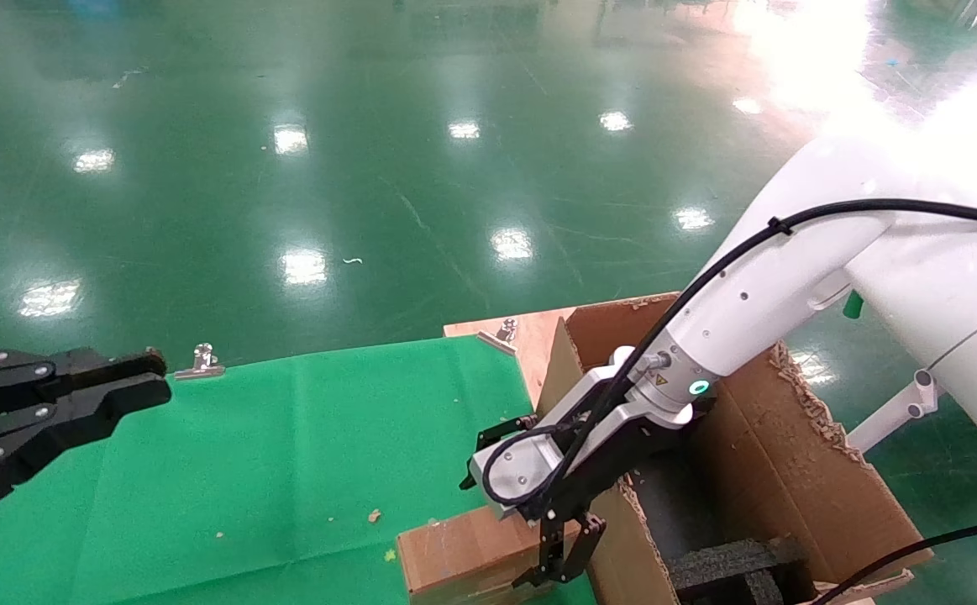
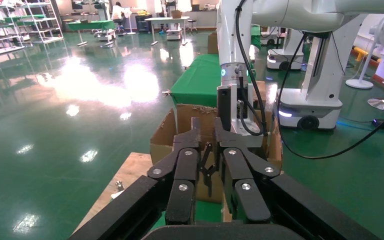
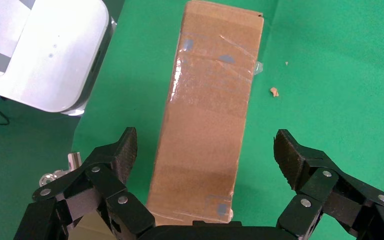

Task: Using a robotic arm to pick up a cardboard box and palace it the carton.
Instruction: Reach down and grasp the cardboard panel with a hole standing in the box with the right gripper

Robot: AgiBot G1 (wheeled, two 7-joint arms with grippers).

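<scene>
The small brown cardboard box (image 1: 463,555) lies flat on the green cloth near the table's front edge, just left of the carton (image 1: 799,470). In the right wrist view the cardboard box (image 3: 210,115) shows taped seams and runs lengthwise between the jaws. My right gripper (image 1: 564,559) (image 3: 206,147) hangs over its right end, open wide, with one finger on each side and clear of the long edges. The carton stands open with ragged flaps and black foam (image 1: 732,563) inside. My left gripper (image 1: 148,378) (image 2: 206,131) is parked at the far left, its fingers a narrow gap apart and empty.
Green cloth (image 1: 286,454) covers the table and is held by metal clips (image 1: 202,361) (image 1: 505,329). A bare wooden strip (image 1: 530,336) shows beside the carton's left flap. Small cardboard crumbs (image 1: 375,514) lie on the cloth. Shiny green floor lies beyond the table.
</scene>
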